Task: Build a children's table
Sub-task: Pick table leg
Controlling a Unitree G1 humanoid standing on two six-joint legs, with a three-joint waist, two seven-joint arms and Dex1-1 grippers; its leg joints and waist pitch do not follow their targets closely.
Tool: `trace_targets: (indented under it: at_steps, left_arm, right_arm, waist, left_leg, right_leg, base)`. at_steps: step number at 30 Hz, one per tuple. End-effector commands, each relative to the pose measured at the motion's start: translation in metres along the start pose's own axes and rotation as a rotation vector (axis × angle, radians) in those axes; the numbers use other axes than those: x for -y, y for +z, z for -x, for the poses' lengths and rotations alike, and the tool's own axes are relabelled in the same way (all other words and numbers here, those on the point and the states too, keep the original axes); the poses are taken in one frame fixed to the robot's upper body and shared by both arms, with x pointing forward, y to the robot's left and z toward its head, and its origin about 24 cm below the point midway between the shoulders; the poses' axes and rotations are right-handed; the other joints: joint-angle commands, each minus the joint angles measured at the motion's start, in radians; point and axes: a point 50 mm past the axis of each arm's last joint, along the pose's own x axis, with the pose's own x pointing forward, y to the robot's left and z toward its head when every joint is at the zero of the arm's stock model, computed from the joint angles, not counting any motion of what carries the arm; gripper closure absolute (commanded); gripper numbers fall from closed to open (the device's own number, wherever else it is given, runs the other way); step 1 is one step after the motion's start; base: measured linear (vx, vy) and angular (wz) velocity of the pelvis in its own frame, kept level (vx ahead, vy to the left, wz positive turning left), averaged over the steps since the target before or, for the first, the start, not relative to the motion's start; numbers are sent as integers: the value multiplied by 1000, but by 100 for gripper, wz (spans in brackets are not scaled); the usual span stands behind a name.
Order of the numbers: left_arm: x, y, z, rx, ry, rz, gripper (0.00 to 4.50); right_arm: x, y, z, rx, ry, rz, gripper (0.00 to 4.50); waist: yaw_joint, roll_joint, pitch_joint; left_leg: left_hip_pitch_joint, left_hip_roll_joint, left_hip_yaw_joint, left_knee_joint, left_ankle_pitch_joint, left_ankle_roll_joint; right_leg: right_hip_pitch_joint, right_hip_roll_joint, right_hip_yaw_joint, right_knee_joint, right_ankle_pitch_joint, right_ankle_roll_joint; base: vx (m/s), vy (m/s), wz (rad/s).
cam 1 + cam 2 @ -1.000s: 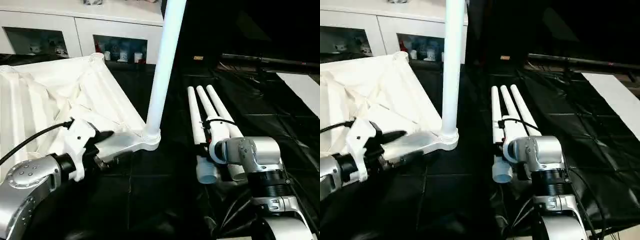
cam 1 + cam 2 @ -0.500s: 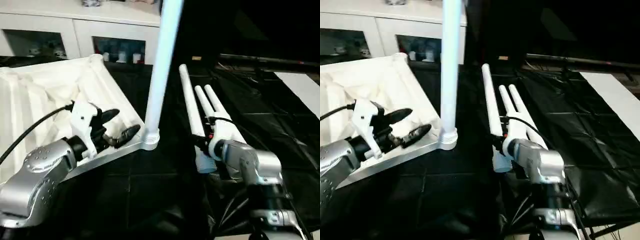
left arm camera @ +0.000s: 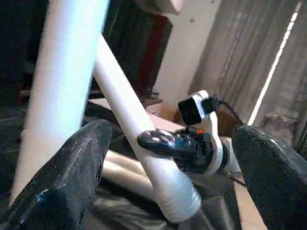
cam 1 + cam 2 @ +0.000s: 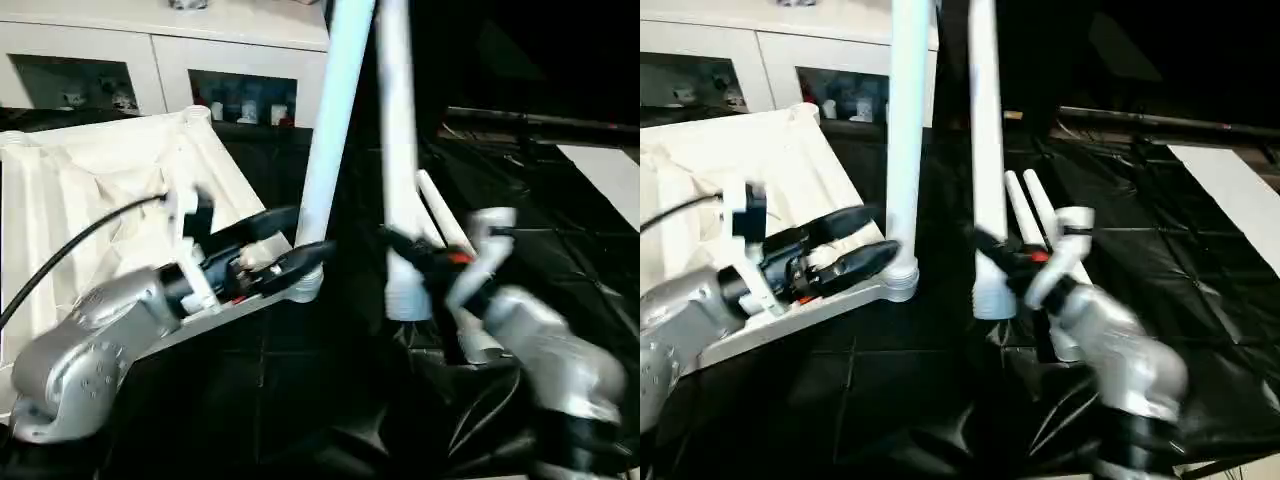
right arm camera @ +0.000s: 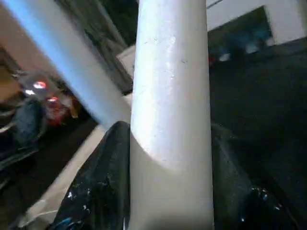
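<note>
The children's table lies upside down as a white ribbed tabletop (image 4: 90,190) on the left. One white leg (image 4: 330,130) stands upright in its near right corner socket (image 4: 305,285). My left gripper (image 4: 305,233) is open, its black fingers (image 3: 72,177) reaching beside that socket and the base of the standing leg. My right gripper (image 4: 402,245) is shut on a second leg (image 4: 397,150), held nearly upright just right of the standing one, its wide end off the sheet. In the right wrist view this leg (image 5: 172,120) sits between the fingers (image 5: 96,191). Two more legs (image 4: 440,215) lie behind.
A black sheet (image 4: 560,230) covers the work surface. A white cabinet (image 4: 150,60) with glass doors runs along the back left. A white panel (image 4: 610,170) lies at the far right edge.
My right gripper has lifted one leg off the row on the sheet and swung it nearly upright. My left gripper has moved from the tabletop's edge toward the corner socket.
</note>
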Motion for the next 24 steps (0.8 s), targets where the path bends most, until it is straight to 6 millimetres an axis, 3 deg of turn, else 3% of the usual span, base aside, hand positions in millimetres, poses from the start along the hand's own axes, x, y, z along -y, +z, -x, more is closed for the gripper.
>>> trace_targets:
  at_steps: [1, 3, 6, 9, 10, 14, 16, 19, 24]
  left_arm:
    - [-2, 1, -8, -16, 11, -25, 0]
    - [-5, 2, -11, -21, 26, -29, 0]
    - [-6, 2, -15, -30, 11, 21, 0]
    - [-2, 2, -17, -10, -42, 86, 0]
    - [-1, 3, -17, -4, -50, 96, 0]
    - [5, 12, -23, 85, -125, 185, 0]
    - [7, 14, -24, 101, -143, 193, 0]
    - [9, 20, -26, 126, -176, 198, 0]
    - [11, 20, -27, 109, -189, 200, 0]
  right_arm:
    - [-9, 10, 5, 45, 89, -1, 266]
    - [-14, 11, 7, 56, 149, -16, 266]
    - [-26, 14, 11, 66, 274, -31, 266]
    - [-33, 17, 13, 78, 338, -26, 266]
    - [-34, 17, 13, 80, 345, -24, 266]
    - [-48, 15, 15, 47, 446, -23, 266]
    - [-50, 14, 15, 27, 463, -22, 266]
    - [-55, 9, 13, -35, 491, -8, 266]
    - [-59, 0, 4, -130, 508, 59, 266]
  waist:
    - [6, 10, -51]
    - [5, 1, -50]
    - [7, 9, -52]
    - [8, 7, -54]
    - [8, 13, -56]
    - [18, 13, -60]
    - [24, 13, -58]
    - [28, 12, -56]
    - [27, 9, -54]
  left_leg:
    - [7, 39, -6, -76, -235, -14]
    - [3, 38, -8, -76, -235, -12]
    - [1, 37, -11, -75, -221, -14]
    - [0, 38, -10, -74, -201, -11]
    - [-1, 39, -10, -73, -192, -13]
    - [-1, 41, -7, -72, -160, -9]
    - [-1, 41, -5, -72, -159, -7]
    - [-1, 41, -6, -74, -167, -14]
    - [-3, 41, -8, -75, -188, -26]
  right_leg:
    - [40, -69, 43, -95, -396, -106]
    - [40, -71, 40, -104, -469, -68]
    - [40, -72, 39, -106, -483, -47]
    - [39, -71, 38, -101, -447, -66]
    - [40, -69, 38, -99, -413, -82]
    - [45, -66, 37, -89, -300, -128]
    - [45, -65, 37, -88, -285, -135]
    - [48, -67, 36, -92, -312, -122]
    - [46, -71, 37, -102, -407, -72]
  base:
    - [0, 0, 0]
    - [0, 0, 0]
    - [0, 0, 0]
    - [0, 0, 0]
    - [0, 0, 0]
    - [0, 0, 0]
    - [0, 0, 0]
    - [0, 0, 0]
    - [0, 0, 0]
